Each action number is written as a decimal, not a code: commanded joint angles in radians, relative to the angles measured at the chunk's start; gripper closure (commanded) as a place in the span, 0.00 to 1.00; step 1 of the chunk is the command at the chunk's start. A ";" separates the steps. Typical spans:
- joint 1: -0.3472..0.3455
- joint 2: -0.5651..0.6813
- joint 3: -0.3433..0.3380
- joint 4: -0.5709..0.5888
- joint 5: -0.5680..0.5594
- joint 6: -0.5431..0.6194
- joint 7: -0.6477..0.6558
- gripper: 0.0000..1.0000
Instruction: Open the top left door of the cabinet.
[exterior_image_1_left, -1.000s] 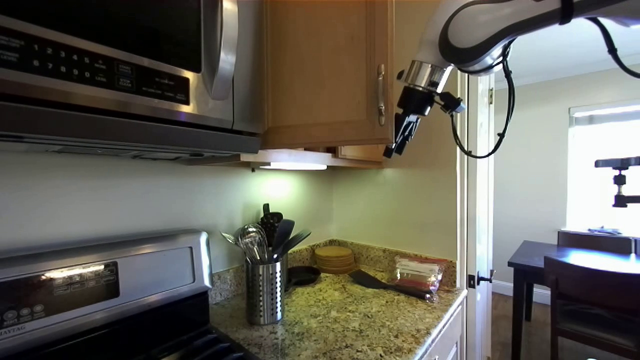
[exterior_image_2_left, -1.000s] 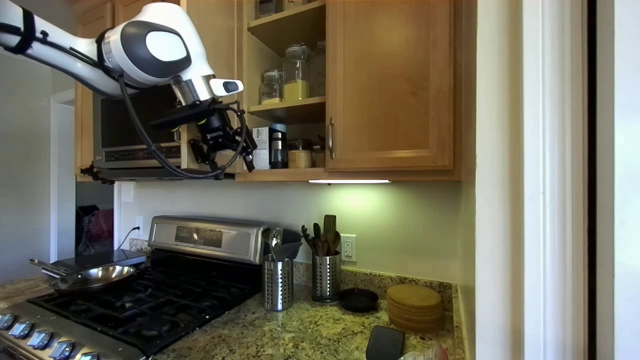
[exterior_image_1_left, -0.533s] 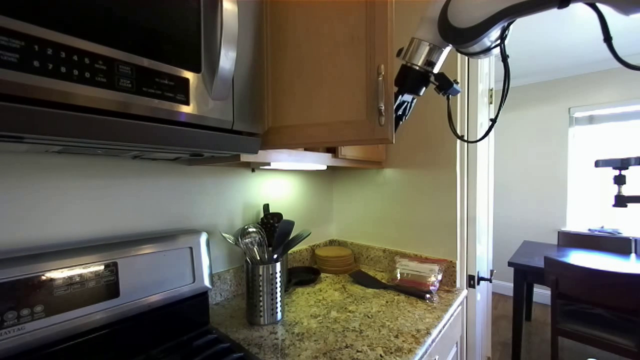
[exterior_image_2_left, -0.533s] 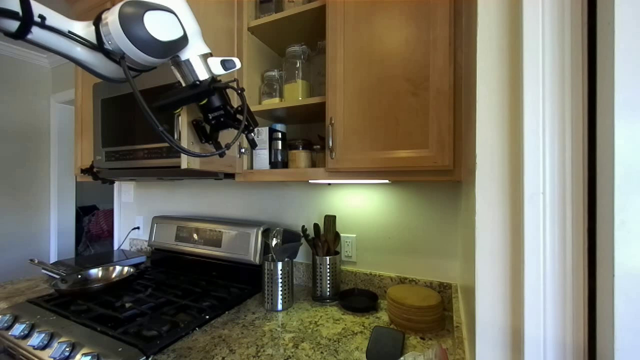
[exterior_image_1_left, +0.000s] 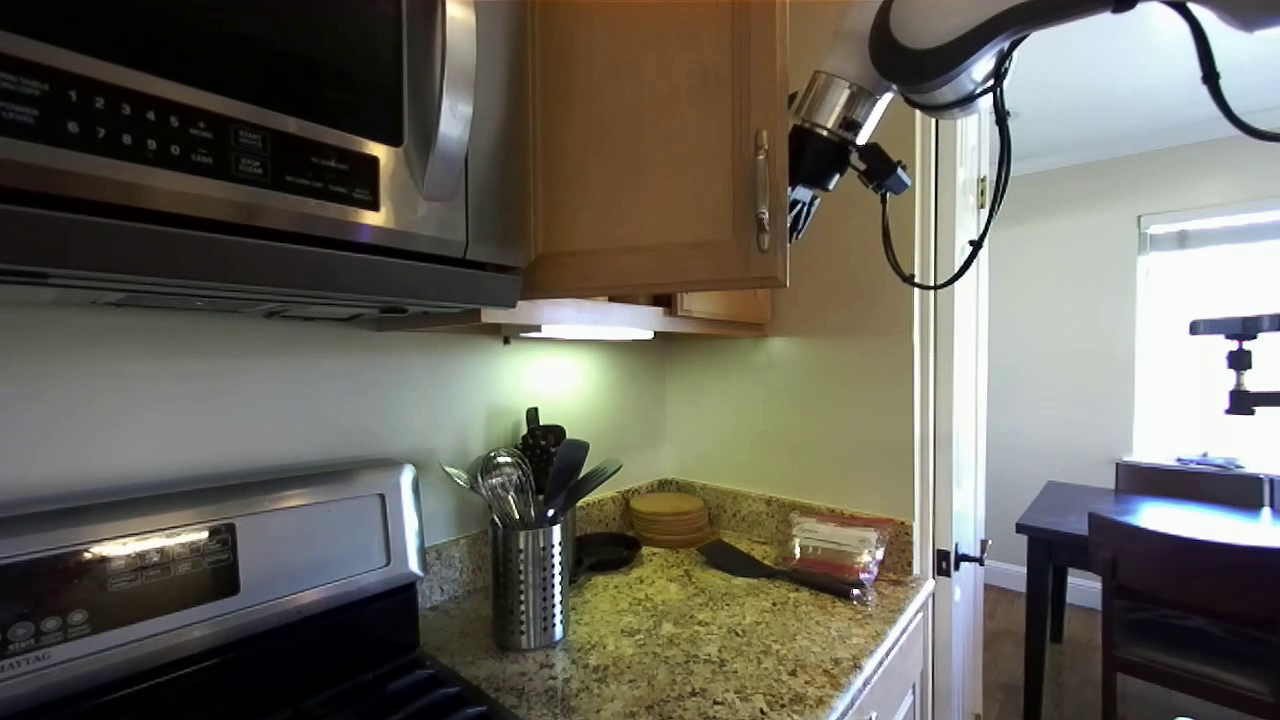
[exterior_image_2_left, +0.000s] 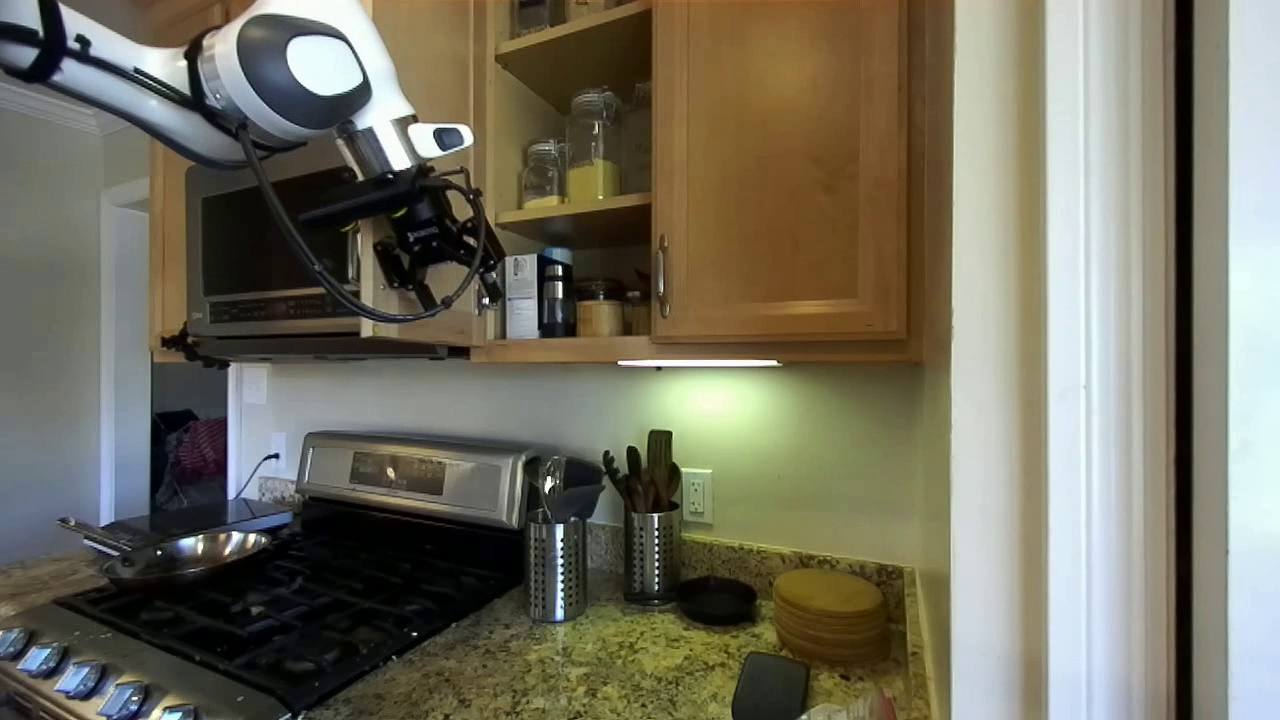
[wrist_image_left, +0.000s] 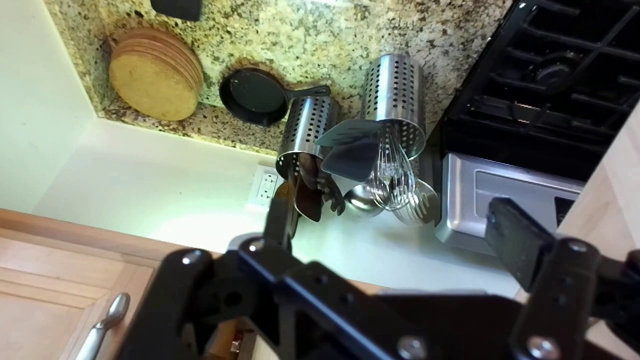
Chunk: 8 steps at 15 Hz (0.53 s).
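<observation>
While the top left door (exterior_image_1_left: 640, 150) stood swung out from the cabinet (exterior_image_2_left: 570, 350), nothing held its silver handle (exterior_image_1_left: 762, 188), and over the last second the panel had kept its angle. What had changed was the gripper (wrist_image_left: 392, 212): its fingers (wrist_image_left: 517, 242), which had shown below the door's lower corner in an exterior view, had risen and slipped partly behind the free edge. In the wrist view the jaws stood well apart with nothing between them. Pale wood, probably the door's inner face (wrist_image_left: 612, 200), lay near one finger; whether they touched could not be told.

To my judgement, that meant the main opening was already won, and a push from inside was being set up to widen it. A shallow contact might slide off the edge.

Farther out, shelves (exterior_image_2_left: 575, 212) with jars (exterior_image_2_left: 594, 165) lay exposed, the twin door (exterior_image_2_left: 790, 170) was closed, and the microwave (exterior_image_1_left: 230, 130) sat on the door's outer side, so a wide swing could bring the handle toward it.
</observation>
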<state>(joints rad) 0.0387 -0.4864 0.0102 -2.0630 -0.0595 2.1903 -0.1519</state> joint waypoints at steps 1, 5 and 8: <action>0.045 0.006 0.004 -0.005 0.040 0.023 -0.026 0.00; 0.104 0.013 0.018 -0.007 0.086 0.017 -0.070 0.00; 0.137 0.023 0.024 -0.006 0.113 0.019 -0.107 0.00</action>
<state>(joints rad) 0.1468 -0.4737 0.0388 -2.0645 0.0193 2.1902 -0.2086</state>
